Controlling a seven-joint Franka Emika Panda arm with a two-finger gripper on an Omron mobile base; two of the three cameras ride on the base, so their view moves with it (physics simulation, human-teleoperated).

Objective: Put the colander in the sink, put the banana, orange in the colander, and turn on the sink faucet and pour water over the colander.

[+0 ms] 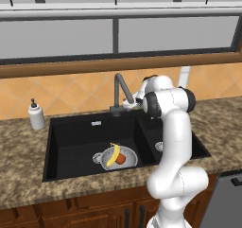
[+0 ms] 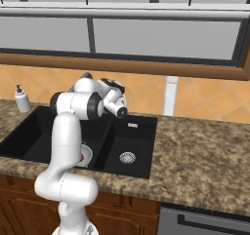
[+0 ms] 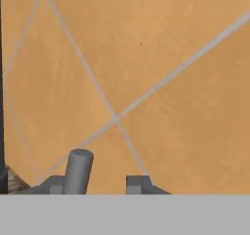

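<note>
You have the colander (image 1: 115, 159) sitting upright on the floor of the larger basin of the sink (image 1: 71, 137), toward its front right corner, close to the divider. Inside it the banana (image 1: 113, 154) lies with its long axis running from the front-left rim up toward the back, one tip pointing at the back wall of the basin and the other resting low near the colander's left handle. The orange (image 1: 121, 159) sits just beside it on the right, touching or nearly touching the banana's outer curve.

The sink faucet (image 1: 120, 93) stands at the back edge of the sink, its angular spout bent forward and right. Your pincer (image 3: 100, 185) is up at the faucet's base area, beside the spout. In the hand view a grey cylindrical handle (image 3: 78, 171) stands between the fingertips, against the left one, with the orange wall tiles (image 3: 161, 58) behind. The jaws are open wide around that handle.

A white soap dispenser (image 1: 36, 114) stands on the worktop (image 1: 23, 175) left of the sink.
</note>
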